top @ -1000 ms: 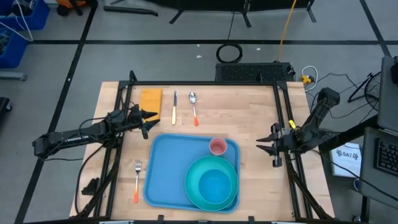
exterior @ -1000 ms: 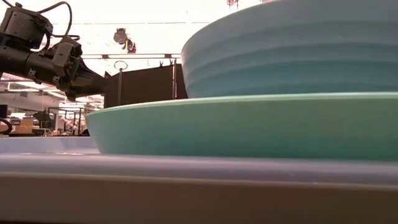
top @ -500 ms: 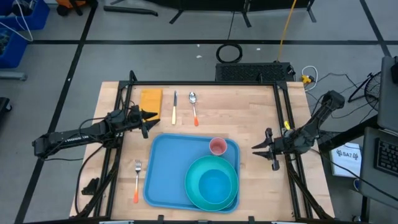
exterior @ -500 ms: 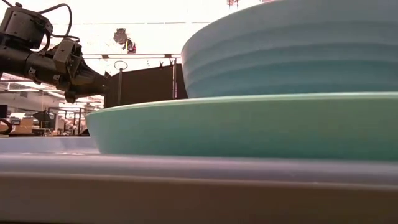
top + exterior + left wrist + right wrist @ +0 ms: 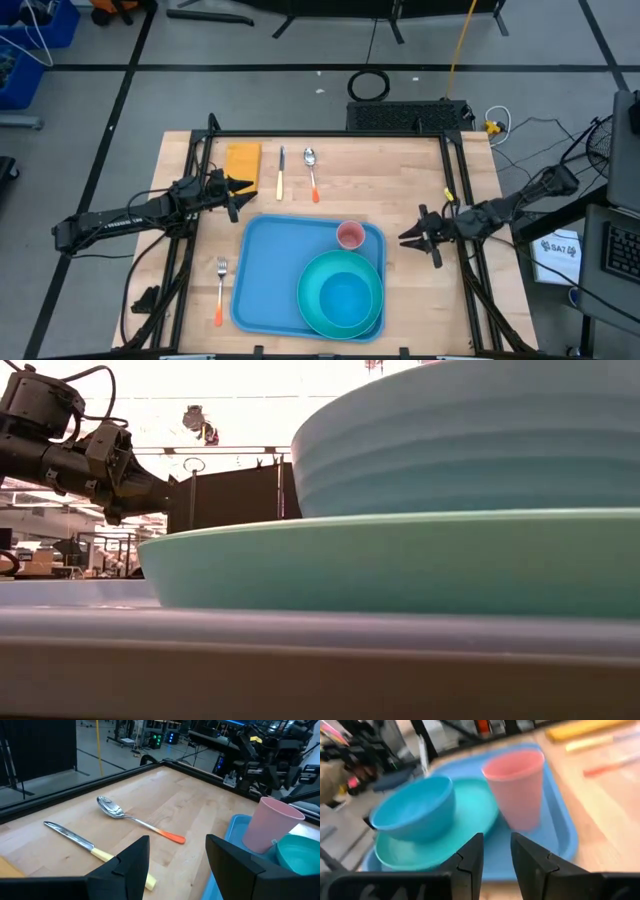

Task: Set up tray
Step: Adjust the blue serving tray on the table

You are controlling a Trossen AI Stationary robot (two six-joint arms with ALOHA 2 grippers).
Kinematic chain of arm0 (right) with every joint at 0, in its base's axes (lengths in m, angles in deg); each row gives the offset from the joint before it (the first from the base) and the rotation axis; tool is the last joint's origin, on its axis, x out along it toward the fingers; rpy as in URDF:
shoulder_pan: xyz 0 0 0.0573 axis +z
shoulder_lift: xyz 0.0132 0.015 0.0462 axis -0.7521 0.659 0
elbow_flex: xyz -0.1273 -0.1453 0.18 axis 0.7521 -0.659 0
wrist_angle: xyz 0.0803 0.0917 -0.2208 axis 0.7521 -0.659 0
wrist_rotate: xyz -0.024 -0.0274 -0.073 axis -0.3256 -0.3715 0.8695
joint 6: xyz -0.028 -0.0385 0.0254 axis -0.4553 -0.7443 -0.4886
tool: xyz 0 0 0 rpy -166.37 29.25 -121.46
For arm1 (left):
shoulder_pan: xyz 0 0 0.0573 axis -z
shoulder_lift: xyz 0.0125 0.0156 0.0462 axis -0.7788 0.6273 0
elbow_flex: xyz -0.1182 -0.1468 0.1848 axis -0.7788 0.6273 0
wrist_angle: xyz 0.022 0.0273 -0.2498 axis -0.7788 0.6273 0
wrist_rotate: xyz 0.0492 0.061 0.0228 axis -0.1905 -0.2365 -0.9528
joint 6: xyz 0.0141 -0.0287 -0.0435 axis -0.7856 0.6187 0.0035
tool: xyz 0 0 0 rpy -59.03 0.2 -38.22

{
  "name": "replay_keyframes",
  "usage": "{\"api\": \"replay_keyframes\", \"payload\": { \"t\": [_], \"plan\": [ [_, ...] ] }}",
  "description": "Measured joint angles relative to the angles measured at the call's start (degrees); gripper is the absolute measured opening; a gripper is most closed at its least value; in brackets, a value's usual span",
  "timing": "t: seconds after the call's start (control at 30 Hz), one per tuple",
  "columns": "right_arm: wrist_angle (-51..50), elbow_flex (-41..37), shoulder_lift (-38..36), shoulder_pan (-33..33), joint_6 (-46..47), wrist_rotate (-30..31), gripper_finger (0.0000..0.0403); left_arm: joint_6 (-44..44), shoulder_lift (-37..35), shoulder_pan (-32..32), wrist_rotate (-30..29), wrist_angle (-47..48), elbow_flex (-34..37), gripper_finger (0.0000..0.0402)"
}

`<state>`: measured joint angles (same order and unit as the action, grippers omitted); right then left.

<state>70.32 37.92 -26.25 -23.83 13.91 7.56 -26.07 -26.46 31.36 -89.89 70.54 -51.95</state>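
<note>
Blue tray [image 5: 268, 270] w/ cup [image 5: 350, 235] | R gripper [image 5: 416, 238] beside, open

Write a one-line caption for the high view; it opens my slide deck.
Blue tray holding plate, bowl and pink cup, flanked by open left gripper and right gripper.

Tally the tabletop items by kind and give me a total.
Tray: 1
Plate: 1
Bowl: 1
Cup: 1
Fork: 1
Knife: 1
Spoon: 1
Yellow napkin: 1
Total: 8
</note>
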Motion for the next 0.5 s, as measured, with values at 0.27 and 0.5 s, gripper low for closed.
{"api": "replay_keyframes", "payload": {
  "t": [0.27,0.5],
  "plan": [
    [-1.92,2.8,7.42,-6.28,-0.27,-10.03,0.0089,-1.07,0.02,0.0,-0.03,0.0,0.0,0.02],
    [-1.16,5.82,19.65,-8.46,-1.06,-14.83,0.0078,-1.99,0.0,0.0,-0.04,0.0,0.0,0.02]
  ]
}}
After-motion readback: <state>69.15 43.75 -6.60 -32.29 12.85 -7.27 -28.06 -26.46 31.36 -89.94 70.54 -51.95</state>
